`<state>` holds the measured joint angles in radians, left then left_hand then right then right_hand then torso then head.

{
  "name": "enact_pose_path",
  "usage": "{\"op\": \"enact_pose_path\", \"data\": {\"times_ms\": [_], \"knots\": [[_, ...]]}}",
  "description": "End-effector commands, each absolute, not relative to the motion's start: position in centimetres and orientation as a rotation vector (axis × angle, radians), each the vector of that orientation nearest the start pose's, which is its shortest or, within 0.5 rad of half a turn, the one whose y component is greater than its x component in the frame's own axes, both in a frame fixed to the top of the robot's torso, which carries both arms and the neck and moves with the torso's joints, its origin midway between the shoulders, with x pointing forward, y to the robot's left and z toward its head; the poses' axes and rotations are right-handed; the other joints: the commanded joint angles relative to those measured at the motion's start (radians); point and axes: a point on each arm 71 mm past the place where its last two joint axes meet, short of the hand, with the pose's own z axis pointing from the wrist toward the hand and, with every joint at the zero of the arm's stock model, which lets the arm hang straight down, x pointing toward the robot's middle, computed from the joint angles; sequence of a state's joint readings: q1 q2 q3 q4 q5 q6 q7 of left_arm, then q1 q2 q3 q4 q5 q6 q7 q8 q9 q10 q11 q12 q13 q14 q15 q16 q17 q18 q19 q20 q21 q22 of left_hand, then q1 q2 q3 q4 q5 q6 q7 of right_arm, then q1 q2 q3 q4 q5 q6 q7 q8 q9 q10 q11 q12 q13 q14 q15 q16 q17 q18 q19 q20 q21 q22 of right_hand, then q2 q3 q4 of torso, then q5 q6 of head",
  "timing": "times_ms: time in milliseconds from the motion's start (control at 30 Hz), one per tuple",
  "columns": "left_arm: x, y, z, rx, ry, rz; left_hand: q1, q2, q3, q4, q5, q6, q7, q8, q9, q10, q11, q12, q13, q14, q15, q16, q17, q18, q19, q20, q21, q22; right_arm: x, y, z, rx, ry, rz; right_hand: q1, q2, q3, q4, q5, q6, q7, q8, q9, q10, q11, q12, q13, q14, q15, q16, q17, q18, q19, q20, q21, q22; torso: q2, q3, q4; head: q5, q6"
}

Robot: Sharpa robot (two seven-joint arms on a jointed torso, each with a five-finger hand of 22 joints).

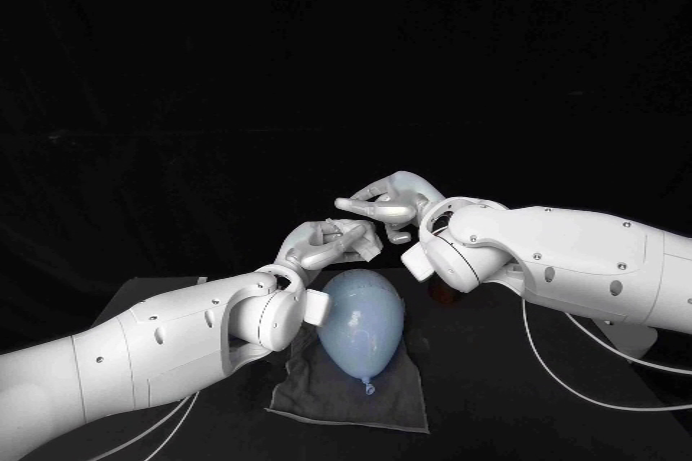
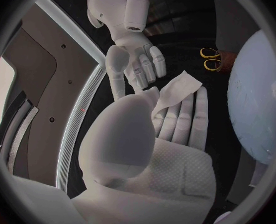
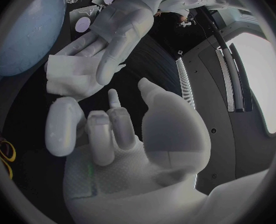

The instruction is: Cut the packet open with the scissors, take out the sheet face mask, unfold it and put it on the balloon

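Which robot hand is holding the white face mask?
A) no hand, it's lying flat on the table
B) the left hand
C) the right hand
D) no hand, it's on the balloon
B: the left hand holds the folded white face mask up above the table, while the right hand beside it holds nothing and the balloon is bare.

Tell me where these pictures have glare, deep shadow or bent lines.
Head view: the background is black, so the pale balloon and the mask in the left hand stand out. Left wrist view: the fisheye bends the pale strip into an arc. Right wrist view: a bright panel glares white; the scissors sit in shadow.
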<state>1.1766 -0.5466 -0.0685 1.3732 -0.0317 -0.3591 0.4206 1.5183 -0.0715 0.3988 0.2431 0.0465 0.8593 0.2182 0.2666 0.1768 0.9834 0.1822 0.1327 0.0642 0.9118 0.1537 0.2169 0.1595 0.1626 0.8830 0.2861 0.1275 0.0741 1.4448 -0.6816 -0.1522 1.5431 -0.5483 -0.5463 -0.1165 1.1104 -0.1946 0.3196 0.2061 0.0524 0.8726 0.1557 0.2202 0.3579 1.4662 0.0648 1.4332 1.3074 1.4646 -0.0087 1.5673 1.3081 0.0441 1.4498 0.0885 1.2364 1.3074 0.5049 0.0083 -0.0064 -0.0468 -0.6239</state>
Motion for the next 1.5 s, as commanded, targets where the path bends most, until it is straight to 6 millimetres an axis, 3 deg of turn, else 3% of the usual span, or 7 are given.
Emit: {"op": "enact_pose_path", "data": {"times_ms": [33,333,567,900,1100,1300,1500], "knots": [[49.8,9.8,-20.2,-1.054,1.499,-1.669,0.004,0.000,0.007,0.002,0.003,0.011,0.001,0.006,0.002,0.009,-0.003,-0.007,0.000,0.011,-0.002,0.006,0.004,0.020,0.010,0.000,0.004,-0.001,50.6,-13.5,-11.0,0.583,1.635,1.081,-0.007,0.002,-0.025,0.016,-0.004,-0.009,0.002,-0.008,-0.003,0.040,0.007,-0.002,0.195,0.106,0.009,0.003,0.263,0.019,0.001,0.010,-0.005,0.177,-0.001,0.0003,-0.0004,0.000,0.000],[49.6,9.8,-20.2,-1.043,1.527,-1.722,0.008,0.029,0.035,0.012,0.003,0.012,-0.005,0.010,0.004,0.018,-0.006,-0.018,-0.001,0.021,-0.006,0.007,0.012,0.021,0.017,-0.001,0.005,-0.002,50.9,-15.1,-10.4,0.577,1.539,1.090,0.041,0.055,-0.073,0.064,0.001,0.018,-0.001,-0.018,-0.007,0.043,0.006,0.008,0.197,0.106,0.009,0.003,0.263,0.018,0.007,0.014,0.008,0.181,0.001,-0.0007,0.0006,0.004,0.005],[49.5,10.5,-20.1,-1.005,1.566,-1.791,0.068,0.046,0.106,-0.054,0.003,0.010,-0.010,0.022,0.011,0.067,-0.019,-0.023,0.003,0.078,-0.025,0.036,0.041,0.022,0.068,-0.029,0.037,0.010,51.0,-17.7,-10.0,0.510,1.505,1.118,0.188,0.114,-0.039,0.000,-0.002,0.048,-0.003,-0.026,-0.013,0.052,0.003,0.028,0.206,0.106,0.006,0.003,0.263,0.009,0.023,0.011,0.054,0.192,0.001,-0.0009,0.0002,0.005,0.006],[49.8,12.4,-20.2,-0.964,1.575,-1.773,0.109,0.045,0.162,-0.185,0.002,0.018,-0.033,0.021,0.009,0.203,-0.055,0.009,0.005,0.121,-0.053,0.052,0.068,0.012,0.090,-0.068,0.106,0.053,49.4,-20.3,-10.6,0.460,1.538,1.113,0.238,0.126,-0.019,-0.033,0.001,0.070,-0.006,-0.031,-0.020,0.058,0.001,0.042,0.212,0.106,0.005,0.003,0.263,0.006,0.029,0.010,0.072,0.197,0.000,0.0003,0.0000,0.002,0.003],[49.6,13.0,-20.2,-0.915,1.612,-1.783,0.068,0.051,0.187,-0.266,0.001,-0.024,-0.064,-0.036,-0.021,0.232,-0.061,-0.011,-0.002,0.140,-0.059,0.056,0.089,-0.015,0.029,-0.110,0.227,0.148,48.4,-20.9,-11.4,0.458,1.563,1.110,0.243,0.127,-0.016,-0.037,0.002,0.072,-0.006,-0.033,-0.021,0.059,0.000,0.043,0.212,0.106,0.004,0.003,0.263,0.007,0.029,0.010,0.071,0.196,0.000,0.0004,-0.0008,0.002,0.002],[49.3,13.2,-20.1,-0.884,1.640,-1.793,0.034,0.060,0.221,-0.319,0.002,-0.048,-0.083,-0.075,-0.039,0.243,-0.060,-0.019,-0.001,0.137,-0.060,0.059,0.109,-0.038,-0.050,-0.129,0.332,0.236,47.9,-21.1,-12.1,0.465,1.584,1.107,0.246,0.127,-0.014,-0.040,0.003,0.074,-0.006,-0.034,-0.022,0.059,0.000,0.044,0.213,0.106,0.004,0.003,0.263,0.007,0.029,0.010,0.071,0.196,0.000,0.0000,0.0001,0.003,0.001],[49.1,13.4,-20.1,-0.864,1.660,-1.799,0.003,0.067,0.249,-0.356,0.001,-0.149,-0.117,-0.123,-0.062,0.250,-0.062,-0.017,-0.001,0.133,-0.061,0.068,0.129,-0.045,-0.104,-0.137,0.408,0.300,47.6,-21.5,-12.7,0.479,1.605,1.093,0.248,0.125,-0.013,-0.042,0.003,0.075,-0.006,-0.034,-0.022,0.058,0.000,0.042,0.212,0.106,0.004,0.003,0.263,0.007,0.027,0.010,0.066,0.195,0.000,-0.0012,0.0012,0.004,-0.002]]}}
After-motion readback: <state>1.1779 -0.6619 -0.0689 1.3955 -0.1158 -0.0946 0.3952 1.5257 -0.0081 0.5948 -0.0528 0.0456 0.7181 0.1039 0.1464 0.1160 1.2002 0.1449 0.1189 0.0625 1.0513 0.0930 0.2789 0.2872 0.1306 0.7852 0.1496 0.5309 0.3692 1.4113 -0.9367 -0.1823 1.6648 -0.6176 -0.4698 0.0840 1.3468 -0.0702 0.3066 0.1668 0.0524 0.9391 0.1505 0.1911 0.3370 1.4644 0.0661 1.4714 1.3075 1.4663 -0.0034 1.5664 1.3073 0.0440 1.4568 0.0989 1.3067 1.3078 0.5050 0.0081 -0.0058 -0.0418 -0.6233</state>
